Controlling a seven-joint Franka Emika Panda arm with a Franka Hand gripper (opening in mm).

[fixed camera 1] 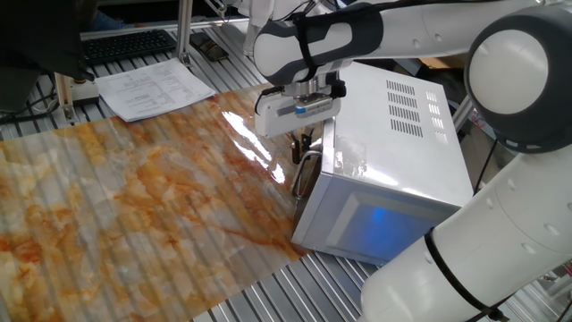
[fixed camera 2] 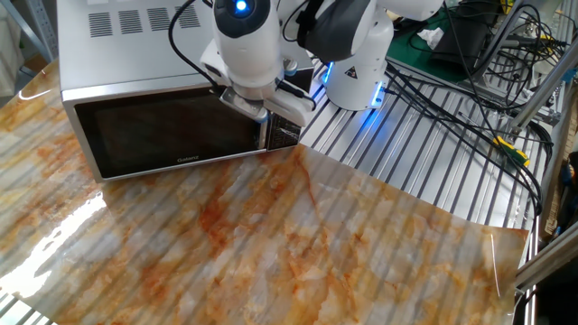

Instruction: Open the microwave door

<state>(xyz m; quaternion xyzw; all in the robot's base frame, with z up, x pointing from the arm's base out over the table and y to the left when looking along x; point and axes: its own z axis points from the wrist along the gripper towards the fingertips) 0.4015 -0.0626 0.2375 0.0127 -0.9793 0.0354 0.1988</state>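
Note:
The white microwave (fixed camera 1: 393, 134) stands at the right of the marbled mat, with a blue-glowing rectangle (fixed camera 1: 384, 224) on its near side. It also shows in the other fixed view (fixed camera 2: 126, 36). The microwave door (fixed camera 2: 163, 135) is the dark shiny front panel and looks closed. Its curved silver handle (fixed camera 1: 304, 174) runs down the door's edge. My gripper (fixed camera 1: 304, 148) comes from above, with its dark fingers (fixed camera 1: 298, 152) set close on either side of the handle's upper end. In the other fixed view the gripper (fixed camera 2: 260, 116) sits at the door's right edge and its fingertips are hidden.
The orange-marbled mat (fixed camera 1: 134, 197) covers the table in front of the door. Papers (fixed camera 1: 152, 89) and a keyboard (fixed camera 1: 130, 43) lie beyond the mat. The robot base (fixed camera 2: 357, 63) and several cables (fixed camera 2: 470, 99) are to the right of the microwave.

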